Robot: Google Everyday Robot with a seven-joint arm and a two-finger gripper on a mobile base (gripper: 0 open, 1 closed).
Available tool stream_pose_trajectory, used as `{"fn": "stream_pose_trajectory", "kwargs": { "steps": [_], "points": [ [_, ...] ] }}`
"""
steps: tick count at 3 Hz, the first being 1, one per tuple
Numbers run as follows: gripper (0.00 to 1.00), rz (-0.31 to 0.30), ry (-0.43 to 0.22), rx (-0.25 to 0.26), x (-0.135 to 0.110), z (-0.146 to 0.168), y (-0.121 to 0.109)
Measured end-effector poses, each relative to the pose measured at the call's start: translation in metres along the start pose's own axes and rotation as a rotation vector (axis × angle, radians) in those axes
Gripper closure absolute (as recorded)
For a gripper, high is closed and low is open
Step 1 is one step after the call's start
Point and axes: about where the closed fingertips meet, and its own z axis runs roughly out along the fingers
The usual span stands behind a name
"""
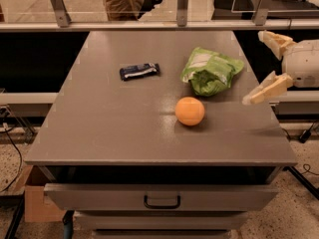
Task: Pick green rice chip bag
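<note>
The green rice chip bag [211, 71] is a crumpled light-green foil bag with white patches. It lies on the grey table top [114, 118] at the right back. My gripper [260, 66] comes in from the right edge, a little to the right of the bag and above the table's right side. Its two tan fingers [265, 89] are spread wide apart and hold nothing. It does not touch the bag.
An orange ball [190, 111] sits just in front of the bag. A small dark blue-black wrapped bar [139, 71] lies left of the bag. A drawer [162, 197] stands slightly open below the table front. A person stands behind the rail at the back.
</note>
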Motion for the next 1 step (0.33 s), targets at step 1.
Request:
{"fn": "stream_pose_trajectory", "kwargs": {
  "steps": [1],
  "points": [
    [0.00, -0.007, -0.002, -0.001, -0.0009, 0.0008, 0.0001]
  ]
}}
